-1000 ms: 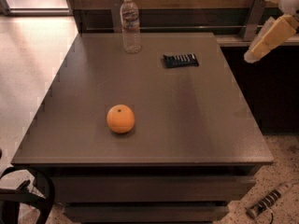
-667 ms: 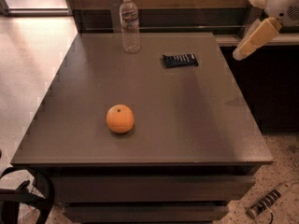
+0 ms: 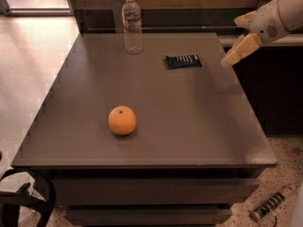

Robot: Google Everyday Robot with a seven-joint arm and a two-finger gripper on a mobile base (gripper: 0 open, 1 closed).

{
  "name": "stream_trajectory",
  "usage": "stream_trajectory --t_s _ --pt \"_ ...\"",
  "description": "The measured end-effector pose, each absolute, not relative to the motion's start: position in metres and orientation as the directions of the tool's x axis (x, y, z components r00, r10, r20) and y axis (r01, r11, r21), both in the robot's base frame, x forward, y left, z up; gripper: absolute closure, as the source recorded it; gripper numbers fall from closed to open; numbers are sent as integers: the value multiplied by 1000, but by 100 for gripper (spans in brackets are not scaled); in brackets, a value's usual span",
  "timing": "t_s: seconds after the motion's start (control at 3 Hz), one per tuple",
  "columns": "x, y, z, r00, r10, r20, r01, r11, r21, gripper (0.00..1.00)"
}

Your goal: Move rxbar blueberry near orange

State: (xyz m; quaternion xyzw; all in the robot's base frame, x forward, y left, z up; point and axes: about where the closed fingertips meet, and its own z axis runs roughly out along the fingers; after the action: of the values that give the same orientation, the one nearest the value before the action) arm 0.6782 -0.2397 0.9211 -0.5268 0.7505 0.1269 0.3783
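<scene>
The rxbar blueberry (image 3: 183,61), a flat dark navy bar with white lettering, lies on the far right part of the grey table (image 3: 189,126). The orange (image 3: 122,120) sits on the table's front left part, well apart from the bar. My gripper (image 3: 236,37) hangs in the air at the upper right, over the table's right edge, to the right of the bar and above it. Its cream fingers (image 3: 240,49) stand apart and hold nothing.
A clear water bottle (image 3: 132,25) stands upright at the table's back, left of the bar. A dark counter and wall run behind the table. A power strip (image 3: 272,203) lies on the floor at the lower right.
My gripper has moved left and a little down, from beyond the table's right side toward its right edge and the bar. The bar, orange and bottle have not moved.
</scene>
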Motion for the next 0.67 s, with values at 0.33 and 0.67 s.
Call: stream_trajectory --t_s 0.33,0.67 --pt "678 -240 921 -159 -695 -702 -887 413 -208 0" --pt "696 -234 908 -157 -675 -721 -894 407 -187 0"
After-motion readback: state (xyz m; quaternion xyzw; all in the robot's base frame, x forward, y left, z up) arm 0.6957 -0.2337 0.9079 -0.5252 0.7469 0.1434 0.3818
